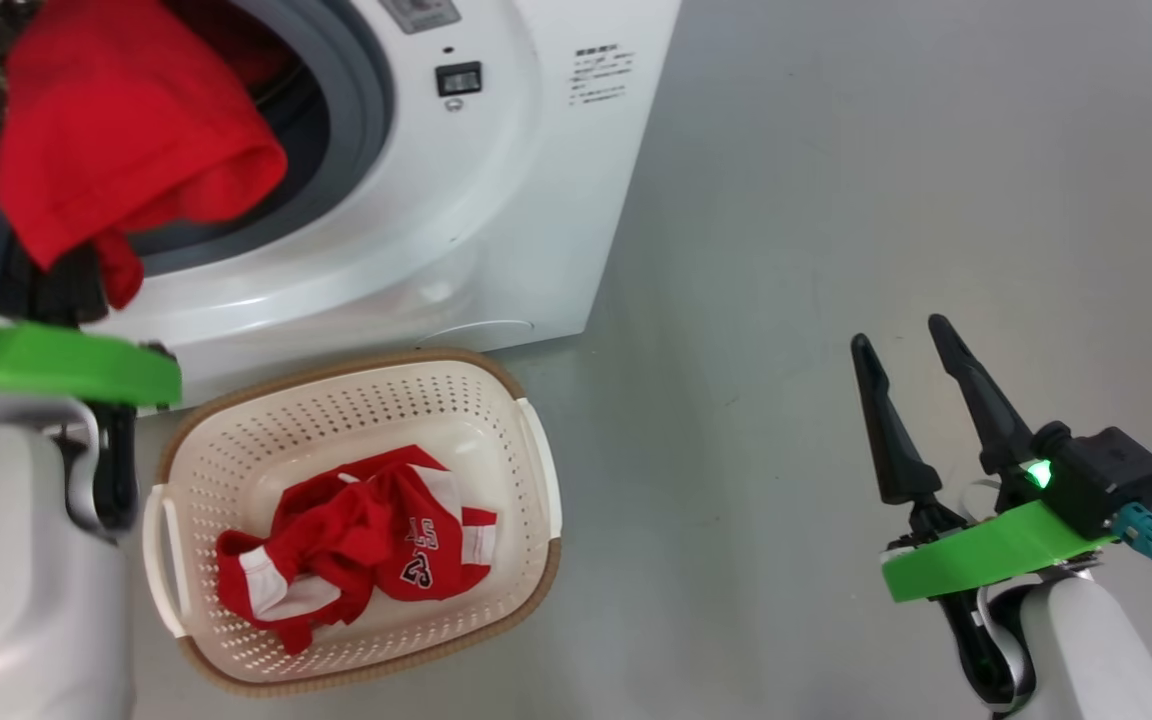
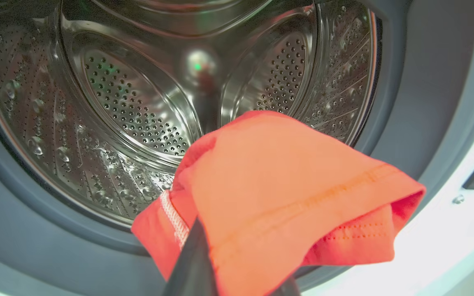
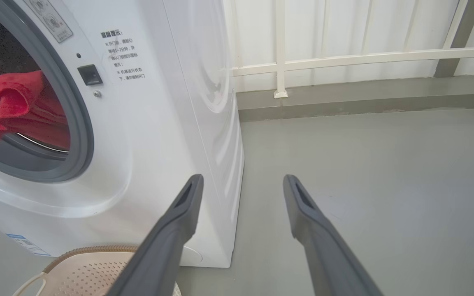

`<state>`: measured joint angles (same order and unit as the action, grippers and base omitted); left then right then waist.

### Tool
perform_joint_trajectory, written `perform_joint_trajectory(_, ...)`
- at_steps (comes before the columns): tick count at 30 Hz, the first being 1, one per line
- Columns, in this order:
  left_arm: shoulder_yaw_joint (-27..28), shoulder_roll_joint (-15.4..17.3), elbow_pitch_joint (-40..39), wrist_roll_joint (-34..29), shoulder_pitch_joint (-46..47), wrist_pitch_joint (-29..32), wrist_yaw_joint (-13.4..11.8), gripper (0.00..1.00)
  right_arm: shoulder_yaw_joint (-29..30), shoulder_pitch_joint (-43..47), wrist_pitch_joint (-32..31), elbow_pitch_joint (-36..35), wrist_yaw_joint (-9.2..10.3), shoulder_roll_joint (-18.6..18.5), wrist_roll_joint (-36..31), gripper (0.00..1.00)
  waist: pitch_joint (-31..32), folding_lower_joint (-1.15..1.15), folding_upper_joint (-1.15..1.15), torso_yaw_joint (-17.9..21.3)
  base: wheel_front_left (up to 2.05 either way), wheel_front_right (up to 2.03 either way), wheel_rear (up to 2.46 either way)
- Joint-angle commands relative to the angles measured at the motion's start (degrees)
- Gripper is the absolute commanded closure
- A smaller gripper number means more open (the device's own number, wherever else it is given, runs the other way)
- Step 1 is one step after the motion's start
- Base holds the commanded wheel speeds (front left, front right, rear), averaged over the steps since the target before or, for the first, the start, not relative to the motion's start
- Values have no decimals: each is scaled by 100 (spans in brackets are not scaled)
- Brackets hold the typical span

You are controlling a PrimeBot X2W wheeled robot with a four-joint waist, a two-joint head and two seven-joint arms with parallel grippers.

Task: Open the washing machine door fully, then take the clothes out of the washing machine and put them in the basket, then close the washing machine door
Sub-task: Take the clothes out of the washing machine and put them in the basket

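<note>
Left wrist view: the left gripper (image 2: 237, 273) is clamped on a red garment (image 2: 286, 193) draped over its fingertips, the drum (image 2: 130, 107) just beyond them. Head view: the right gripper (image 1: 898, 332) is spread wide, empty; the basket (image 1: 528, 440) lies well left of its fingers.

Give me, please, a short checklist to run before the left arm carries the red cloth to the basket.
1. Left claw shut on the red garment: ok.
2. Garment free of the grey gasket: cannot tell.
3. Basket in front of the washing machine, with room beside the red jersey: ok.
4. Right claw open, away from the basket: ok.
5. Drum emptied: cannot tell, the garment hides part.
</note>
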<state>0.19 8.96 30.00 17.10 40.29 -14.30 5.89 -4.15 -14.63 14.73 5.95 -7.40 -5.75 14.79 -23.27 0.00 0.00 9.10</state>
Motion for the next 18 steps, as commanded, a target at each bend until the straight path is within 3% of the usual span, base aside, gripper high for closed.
perform_joint_trajectory(1, 244, 144, -326, -89, -184, -70, 58, 100, -56, 104, 27, -157, -9, -57, 39, 0, 36, 0, 0, -67, 0, 0, 0)
perform_joint_trajectory(9, 628, -266, -1444, -286, -1205, -70, 147, 100, 27, 174, 27, -179, -9, -118, 15, 0, 125, 0, 0, -277, 0, 0, 0)
perform_joint_trajectory(18, 556, -464, -2579, -258, -2258, -70, 158, 100, 12, 207, 27, -159, -9, -140, 18, 0, 242, 0, 0, -378, 0, 0, 0)
